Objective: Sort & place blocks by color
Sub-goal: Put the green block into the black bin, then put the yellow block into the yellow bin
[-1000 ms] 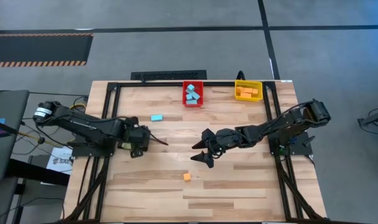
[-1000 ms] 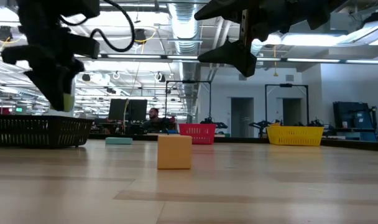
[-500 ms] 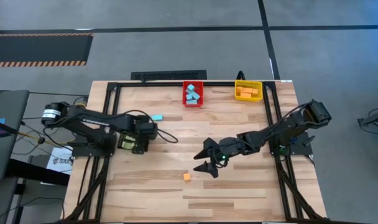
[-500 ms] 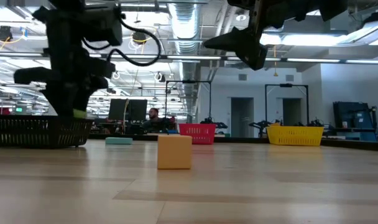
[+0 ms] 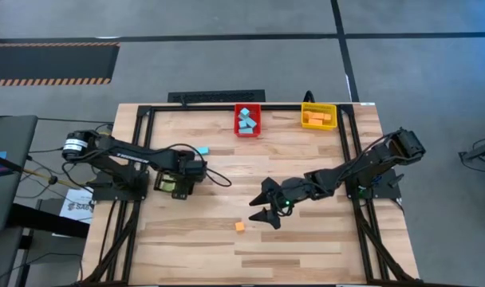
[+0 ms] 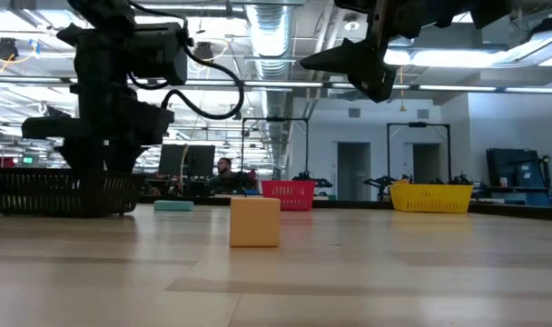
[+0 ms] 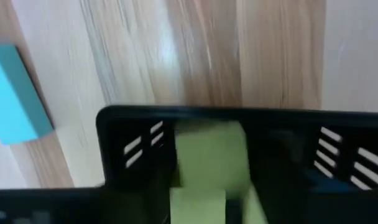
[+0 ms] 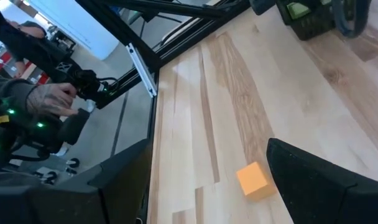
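Note:
My left gripper (image 5: 177, 180) points down into the black bin (image 6: 63, 193) at the table's left, which holds green blocks (image 7: 207, 155). In the low view its lower end is hidden behind the bin's wall. A light blue block (image 5: 201, 150) lies on the table just beyond the bin. An orange block (image 5: 239, 226) rests flat on the wood near the middle. My right gripper (image 5: 263, 205) hovers open above the table, just right of and beyond that orange block (image 8: 254, 180), touching nothing.
A red bin (image 5: 247, 119) with light blue blocks and a yellow bin (image 5: 318, 116) with orange blocks stand at the far edge. Black frame rails run along the table's sides. A person's hand (image 8: 52, 99) shows beyond the table's edge.
My left gripper has sunk toward the black bin and rolled about its own axis. The green block at its tip has gone down behind the bin's wall. My right gripper has shifted a little toward the near edge, closer to the orange block.

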Controlling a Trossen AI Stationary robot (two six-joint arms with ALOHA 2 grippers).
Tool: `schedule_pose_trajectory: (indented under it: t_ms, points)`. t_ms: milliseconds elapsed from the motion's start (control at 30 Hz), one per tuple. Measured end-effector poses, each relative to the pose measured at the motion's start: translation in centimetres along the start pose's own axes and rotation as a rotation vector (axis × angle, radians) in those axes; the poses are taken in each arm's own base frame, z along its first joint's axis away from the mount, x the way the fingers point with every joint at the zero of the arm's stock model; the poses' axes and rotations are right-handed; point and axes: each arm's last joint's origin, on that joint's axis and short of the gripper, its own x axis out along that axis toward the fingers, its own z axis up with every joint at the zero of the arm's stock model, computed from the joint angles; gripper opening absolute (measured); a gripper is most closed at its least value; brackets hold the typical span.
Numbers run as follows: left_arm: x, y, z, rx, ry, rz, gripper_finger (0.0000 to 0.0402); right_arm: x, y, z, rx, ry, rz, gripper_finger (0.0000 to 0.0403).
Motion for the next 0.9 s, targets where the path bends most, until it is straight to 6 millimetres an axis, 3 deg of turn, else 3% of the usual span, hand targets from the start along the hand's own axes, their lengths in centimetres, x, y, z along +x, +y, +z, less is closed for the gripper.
schedule_pose_trajectory:
  t_ms: [167,300,400,533,667,800,900]
  points:
    - [-0.3,0.0,-0.5,-0.053,0.066,0.007,0.0326,0.0,-0.3,0.2,0.003,-0.014,-0.019,0.0337]
    - [-2.0,0.3,0.1,-0.096,0.095,-0.006,0.0389,0.0,-0.4,0.3,-0.008,-0.018,-0.025,0.0338]
    - [-3.9,0.4,0.8,-0.107,0.097,-0.020,0.0382,0.0,-0.4,0.4,-0.102,-0.015,-0.024,0.0337]
    - [-7.1,0.0,1.4,-0.135,0.017,-0.019,0.0369,0.0,0.3,-0.4,-0.367,0.024,0.016,0.0335]
    - [-10.0,-1.6,-0.2,-0.230,-0.128,-0.014,0.0366,0.0,1.1,-1.2,-0.514,0.042,0.054,0.0334]
    - [-11.0,-4.1,-2.9,-0.424,-0.414,-0.048,0.0366,1.0,0.5,-2.1,-0.512,0.065,0.042,0.0334]
    - [-10.9,-6.1,-3.2,-0.520,-0.757,-0.170,0.0366,3.1,0.0,-3.3,-0.517,0.077,0.034,0.0334]
